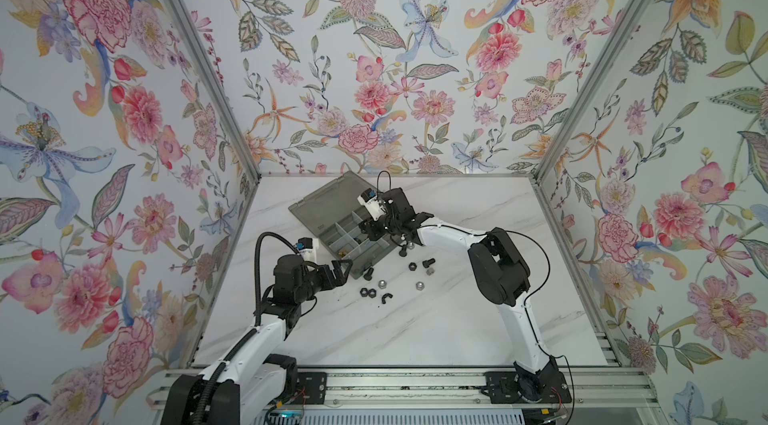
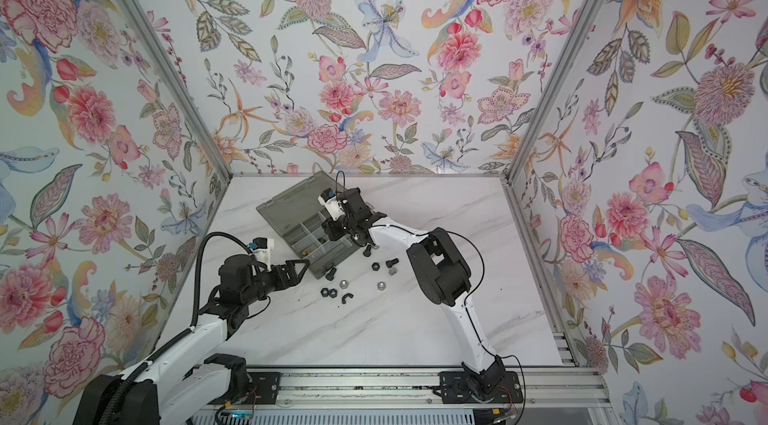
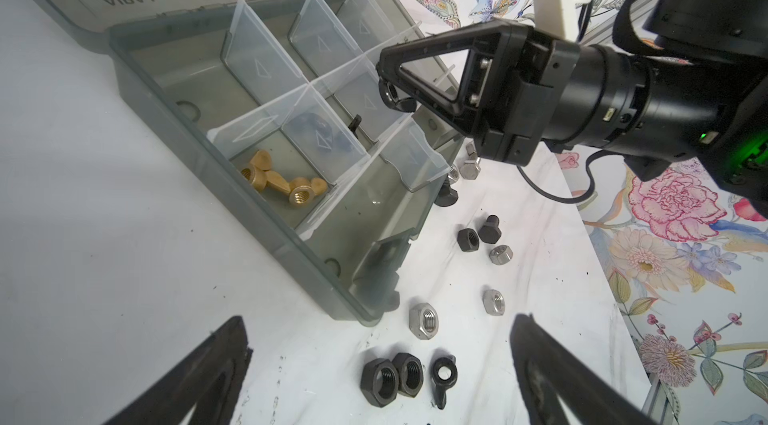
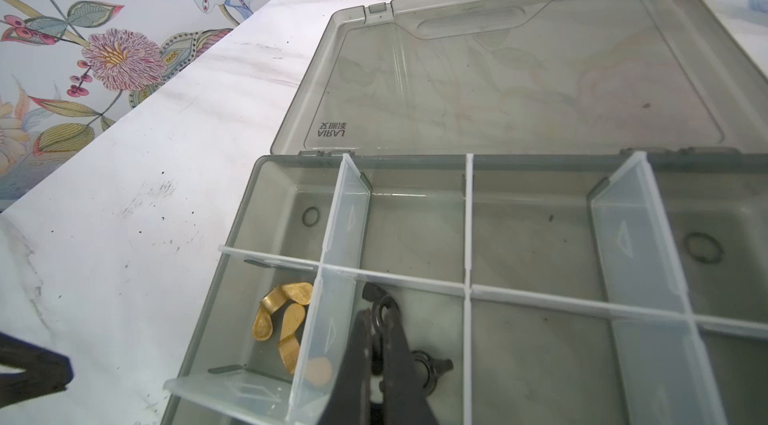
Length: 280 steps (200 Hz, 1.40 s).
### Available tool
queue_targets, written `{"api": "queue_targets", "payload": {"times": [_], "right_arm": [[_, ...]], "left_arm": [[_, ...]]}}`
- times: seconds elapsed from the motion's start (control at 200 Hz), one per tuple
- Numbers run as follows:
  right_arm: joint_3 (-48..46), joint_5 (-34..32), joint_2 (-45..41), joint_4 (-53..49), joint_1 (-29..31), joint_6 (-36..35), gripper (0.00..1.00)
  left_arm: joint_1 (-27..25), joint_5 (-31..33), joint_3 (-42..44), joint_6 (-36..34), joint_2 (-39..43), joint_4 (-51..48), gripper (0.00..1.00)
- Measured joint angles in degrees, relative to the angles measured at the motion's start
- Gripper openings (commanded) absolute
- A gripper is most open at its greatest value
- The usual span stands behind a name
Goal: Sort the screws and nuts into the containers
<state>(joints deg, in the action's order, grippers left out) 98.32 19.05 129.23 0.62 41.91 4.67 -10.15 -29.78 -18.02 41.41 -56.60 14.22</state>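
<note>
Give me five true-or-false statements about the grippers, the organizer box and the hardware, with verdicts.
The right gripper is shut on a black wing nut above the organizer box. True.
The left gripper holds a silver nut. False: it is open and empty.
The brass wing nuts lie outside the box. False: they lie in one compartment.
The lid is open. True.
All hardware is already in the box. False: loose nuts and bolts lie on the table beside it.

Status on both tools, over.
Left tool open, hovering beside organizer box. Right tool shut on black wing nut over compartment beside brass wing nuts. Nothing blocking drop; loose nuts on table.
</note>
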Motion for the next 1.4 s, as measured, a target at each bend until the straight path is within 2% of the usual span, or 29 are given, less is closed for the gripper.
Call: {"api": "queue_targets", "payload": {"times": [0.631, 0.801, 0.991, 1.156, 1.401], "right_arm": [[1.86, -0.42, 1.79, 0.04, 0.00, -0.42, 0.12], [1.86, -0.44, 2.03, -0.24, 0.00, -0.70, 0.23], [0.52, -0.42, 1.46, -0.37, 0.00, -1.49, 0.26], [-5.92, 0.04, -3.34, -0.61, 0.00, -3.48, 0.31], [-19.04, 1.49, -18.49, -0.83, 0.00, -8.28, 0.37]], "left_arm": [[0.00, 0.00, 0.00, 0.00, 1.38, -0.04, 0.99], [0.00, 0.00, 0.00, 0.00, 1.38, -0.04, 0.99], [0.00, 0.04, 0.00, 0.00, 1.55, -0.22, 0.99], [0.00, 0.15, 0.00, 0.00, 1.57, -0.46, 0.99], [0.00, 0.17, 0.00, 0.00, 1.53, -0.42, 0.99]]}}
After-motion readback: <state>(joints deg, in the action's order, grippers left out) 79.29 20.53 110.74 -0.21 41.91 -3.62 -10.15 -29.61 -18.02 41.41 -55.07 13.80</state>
